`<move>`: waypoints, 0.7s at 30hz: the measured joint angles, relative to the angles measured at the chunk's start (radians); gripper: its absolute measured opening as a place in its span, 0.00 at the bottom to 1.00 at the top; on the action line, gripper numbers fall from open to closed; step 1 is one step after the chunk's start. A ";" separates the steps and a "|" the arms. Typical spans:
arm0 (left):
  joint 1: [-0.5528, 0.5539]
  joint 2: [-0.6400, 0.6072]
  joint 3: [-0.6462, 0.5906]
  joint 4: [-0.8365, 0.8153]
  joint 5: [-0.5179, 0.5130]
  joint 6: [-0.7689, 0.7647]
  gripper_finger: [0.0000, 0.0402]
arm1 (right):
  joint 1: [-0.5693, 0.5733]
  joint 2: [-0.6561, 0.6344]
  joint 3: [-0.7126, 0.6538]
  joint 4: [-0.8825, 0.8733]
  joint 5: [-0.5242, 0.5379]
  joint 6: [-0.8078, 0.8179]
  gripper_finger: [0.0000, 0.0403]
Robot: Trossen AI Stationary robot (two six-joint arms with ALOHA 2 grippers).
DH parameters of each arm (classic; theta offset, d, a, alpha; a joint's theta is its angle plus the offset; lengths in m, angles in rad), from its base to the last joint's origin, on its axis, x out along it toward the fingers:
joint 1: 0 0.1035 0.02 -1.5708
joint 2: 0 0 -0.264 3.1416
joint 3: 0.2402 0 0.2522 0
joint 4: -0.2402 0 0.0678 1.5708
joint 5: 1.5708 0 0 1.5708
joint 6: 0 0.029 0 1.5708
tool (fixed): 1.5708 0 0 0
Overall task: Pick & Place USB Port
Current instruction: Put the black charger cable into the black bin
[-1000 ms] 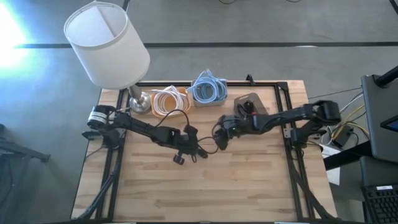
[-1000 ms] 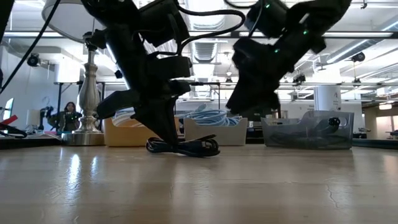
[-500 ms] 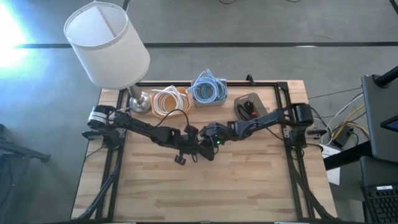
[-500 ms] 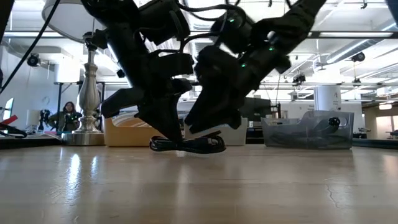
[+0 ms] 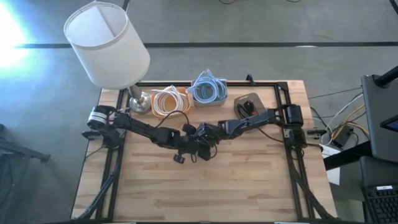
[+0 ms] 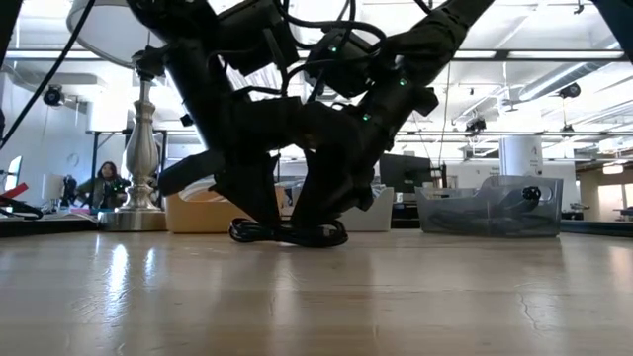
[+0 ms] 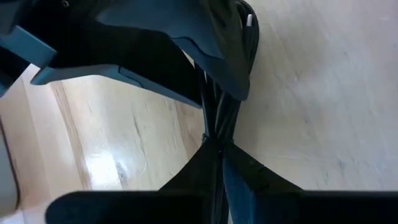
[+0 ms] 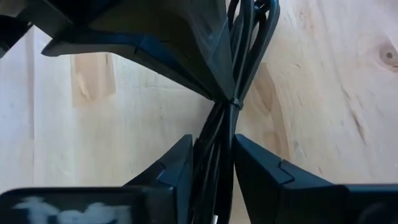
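A black coiled USB cable bundle [image 6: 289, 233] lies on the wooden table near its middle; it also shows in the high view [image 5: 198, 151]. My left gripper [image 5: 188, 147] reaches in from the table's left and is shut on the bundle. My right gripper [image 5: 204, 138] reaches in from the table's right, close beside the left one, and is still open around the same bundle. In the low view both grippers, the left [image 6: 259, 210] and the right [image 6: 322, 210], stand over the bundle and hide most of it. My left gripper pinches the bundled strands [image 7: 217, 127] between its two fingers [image 7: 186, 171], which lie along the strands. It comes slanting down from the table's left. The bundle rests on the table. My right gripper has the bundled strands [image 8: 214, 140] between its two fingers [image 8: 177, 165], just short of the tie [image 8: 235, 99]. The fingers lie along the strands. It comes slanting down from the table's right. The bundle rests on the table.
A lamp with a white shade [image 5: 106, 43] stands at the far left corner. Along the far edge stand a bin of orange and white cable [image 5: 169, 99], a bin of blue cable [image 5: 208, 90] and a clear bin [image 5: 249, 104]. A person [image 6: 104, 183] sits far behind.
My right gripper has gone toward the table's left and down, from beside the clear bin to the cable bundle next to my left gripper. The bundle has stayed on the table.
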 joint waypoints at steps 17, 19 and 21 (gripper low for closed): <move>0.000 -0.003 -0.017 0.003 0.004 -0.063 0.05 | 0.000 -0.015 -0.019 0.001 0.006 0.004 0.07; 0.000 -0.004 -0.021 0.003 0.012 -0.065 0.05 | 0.000 -0.015 -0.012 -0.002 0.003 0.004 0.07; 0.000 -0.004 -0.023 0.003 0.014 -0.065 0.05 | 0.001 -0.014 -0.008 -0.004 -0.001 0.004 0.07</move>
